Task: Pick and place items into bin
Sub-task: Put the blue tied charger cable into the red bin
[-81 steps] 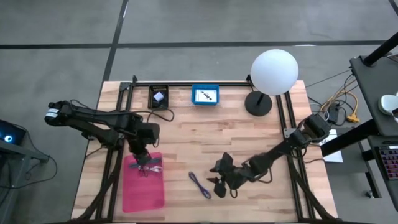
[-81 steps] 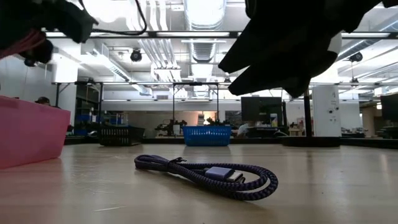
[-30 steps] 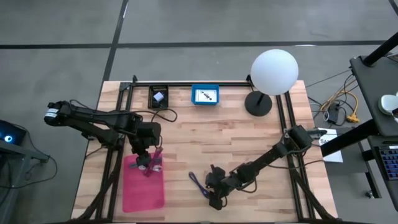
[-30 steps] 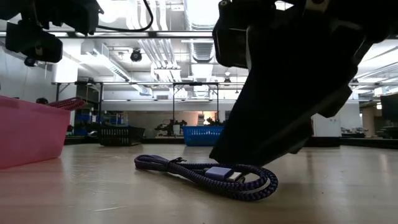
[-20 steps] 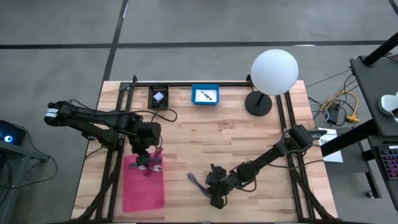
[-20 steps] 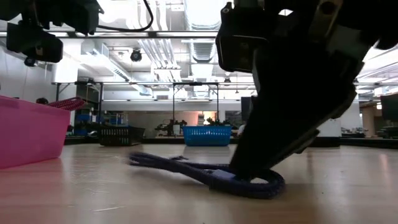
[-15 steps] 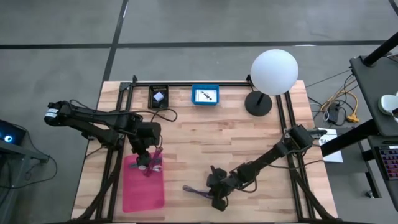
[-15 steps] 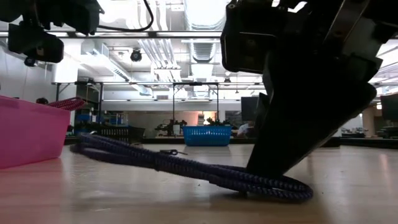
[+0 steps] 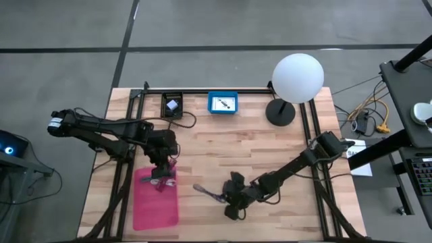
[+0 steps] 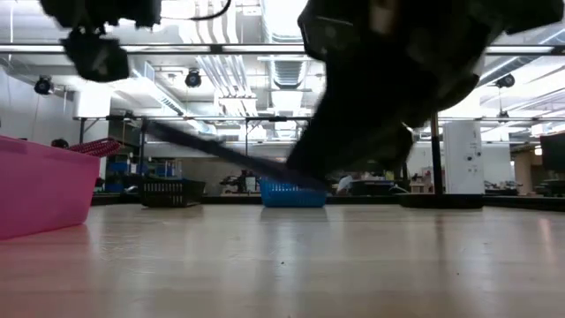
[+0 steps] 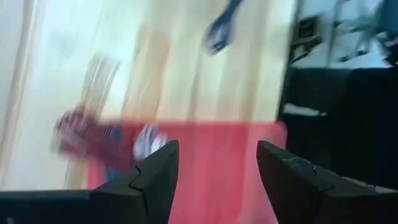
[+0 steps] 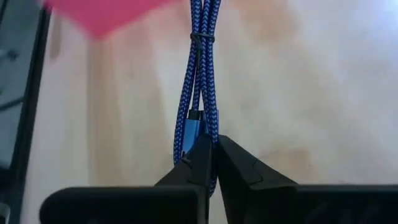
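Note:
A braided purple-blue cord, folded into a bundle and tied, is held by my shut right gripper near the table's middle front. The cord sticks out toward the pink bin. In the low view the cord is off the wood. My left gripper stands open above the bin's far end, with nothing between its fingers. Small items lie inside the bin below it. My right gripper pinches the cord bundle's plug end between its two fingertips, several strands together. The fingers slant down from the table's right side and lie along the cord. The cord is lifted clear of the table and reaches out stiffly beyond the fingers toward the left.
At the table's far edge stand a black bin and a blue bin, each with small pieces inside. A white globe lamp on a black base stands at the far right. Bare wood lies between the two arms.
My right gripper has taken hold of the cord at its near-right end, dragged it so it swung out toward the pink bin, then risen. The cord, which lay on the table, now hangs clear of it. My left gripper has turned at the wrist above the bin.

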Action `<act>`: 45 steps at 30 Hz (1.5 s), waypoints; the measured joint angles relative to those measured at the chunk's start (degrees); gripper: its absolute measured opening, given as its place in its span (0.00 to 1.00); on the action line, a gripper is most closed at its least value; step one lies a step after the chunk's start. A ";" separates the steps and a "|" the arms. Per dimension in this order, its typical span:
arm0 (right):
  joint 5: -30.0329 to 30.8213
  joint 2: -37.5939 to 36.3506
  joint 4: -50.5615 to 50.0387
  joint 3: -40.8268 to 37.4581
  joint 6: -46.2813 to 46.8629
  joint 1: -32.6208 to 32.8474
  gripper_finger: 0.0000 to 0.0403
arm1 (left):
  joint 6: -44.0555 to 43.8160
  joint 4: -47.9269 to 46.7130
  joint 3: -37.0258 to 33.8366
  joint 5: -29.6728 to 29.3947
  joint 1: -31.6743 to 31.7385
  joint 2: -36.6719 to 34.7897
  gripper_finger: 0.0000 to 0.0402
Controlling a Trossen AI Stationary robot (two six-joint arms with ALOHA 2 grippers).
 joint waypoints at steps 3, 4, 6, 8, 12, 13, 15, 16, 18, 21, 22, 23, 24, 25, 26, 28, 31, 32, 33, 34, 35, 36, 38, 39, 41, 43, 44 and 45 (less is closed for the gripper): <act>6.30 -2.45 -0.18 0.00 -0.52 -0.64 0.02 | 2.50 6.28 -0.02 -0.28 -0.02 -1.04 0.50; 8.71 -3.39 -0.80 0.00 -0.12 -0.84 0.02 | 3.47 8.81 -0.12 -1.11 -0.02 -1.40 0.50; 14.22 -5.28 -1.18 0.00 0.54 -1.16 0.02 | 4.46 14.10 -0.52 -3.48 -0.02 -2.45 0.50; 20.47 -7.01 -1.13 0.02 0.10 -1.25 0.02 | 4.55 19.07 -1.00 -4.84 0.00 -3.46 0.50; 32.09 -10.73 -0.47 0.04 -0.63 -1.24 0.02 | 6.54 25.90 -1.07 -7.82 0.04 -5.22 0.50; 34.67 -11.47 0.20 0.04 -1.42 -1.24 0.02 | 7.46 27.70 -1.07 -9.48 0.07 -5.48 0.50; 38.41 -12.39 3.34 0.04 -4.56 -1.22 0.02 | 7.95 30.79 -1.41 -13.43 0.08 -5.95 0.50; 39.13 -12.99 5.09 0.04 -6.89 -1.22 0.02 | 7.97 32.99 -1.72 -15.92 0.09 -5.99 0.50; 38.95 -13.80 10.11 0.04 -12.69 -1.64 0.02 | 7.93 38.25 -2.29 -21.20 0.09 -5.68 0.50; 37.16 -14.02 17.20 0.09 -21.31 -2.16 0.02 | 7.99 44.65 -2.69 -24.01 0.11 -4.06 0.50; 36.34 -13.96 18.51 0.07 -23.49 -2.39 0.02 | 8.01 46.19 -2.69 -23.93 0.11 -3.33 0.50; 35.79 -13.96 19.32 0.09 -24.41 -2.60 0.02 | 8.03 46.67 -2.71 -23.83 0.09 -2.79 0.50; 35.77 -13.97 19.47 0.09 -24.50 -2.74 0.02 | 8.01 47.38 -2.79 -23.74 0.07 -2.22 0.50; 35.88 -13.98 19.47 0.09 -24.32 -2.86 0.02 | 8.03 48.01 -2.78 -23.67 0.07 -1.82 0.50; 35.88 -13.98 19.44 0.07 -24.32 -2.97 0.02 | 8.02 48.15 -2.74 -23.57 0.07 -1.55 0.50; 35.88 -13.98 19.40 0.07 -24.37 -2.97 0.02 | 7.96 48.31 -2.73 -23.61 0.09 -0.99 0.50; 35.90 -14.03 19.45 0.07 -24.37 -3.01 0.02 | 7.92 48.48 -2.73 -23.61 0.09 -0.49 0.50; 35.90 -14.03 19.41 0.07 -24.37 -3.01 0.02 | 7.90 49.26 -2.73 -23.61 0.07 -0.46 0.50; 35.89 -14.03 19.35 0.07 -24.37 -3.01 0.02 | 7.90 49.93 -2.71 -23.61 0.07 -0.46 0.49; 35.87 -14.03 19.34 0.07 -24.37 -3.01 0.02 | 7.92 50.51 -2.71 -23.61 0.07 -0.46 0.49; 35.80 -14.03 19.39 0.07 -24.44 -3.01 0.02 | 7.90 51.52 -2.71 -23.61 0.07 -0.46 0.48; 35.77 -14.03 19.43 0.07 -24.65 -3.01 0.02 | 7.89 52.59 -2.73 -23.61 0.07 -0.44 0.48; 35.68 -14.03 19.27 0.07 -24.82 -3.01 0.02 | 7.86 55.08 -2.71 -23.61 0.07 -0.44 0.47; 35.55 -14.03 19.23 0.07 -24.82 -3.01 0.02 | 7.88 56.27 -2.71 -23.63 0.07 -0.44 0.46; 35.55 -14.03 19.26 0.07 -24.89 -3.01 0.02 | 7.86 57.26 -2.72 -23.69 0.07 -0.44 0.45; 35.55 -14.03 19.25 0.07 -25.36 -2.99 0.02 | 7.92 57.76 -2.73 -23.95 0.07 -0.44 0.43; 35.53 -14.03 19.23 0.07 -25.42 -2.99 0.02 | 8.00 57.78 -2.73 -24.08 0.07 -0.44 0.43; 35.53 -14.03 19.21 0.07 -25.42 -2.99 0.02 | 8.43 57.78 -2.73 -24.09 0.07 -0.44 0.41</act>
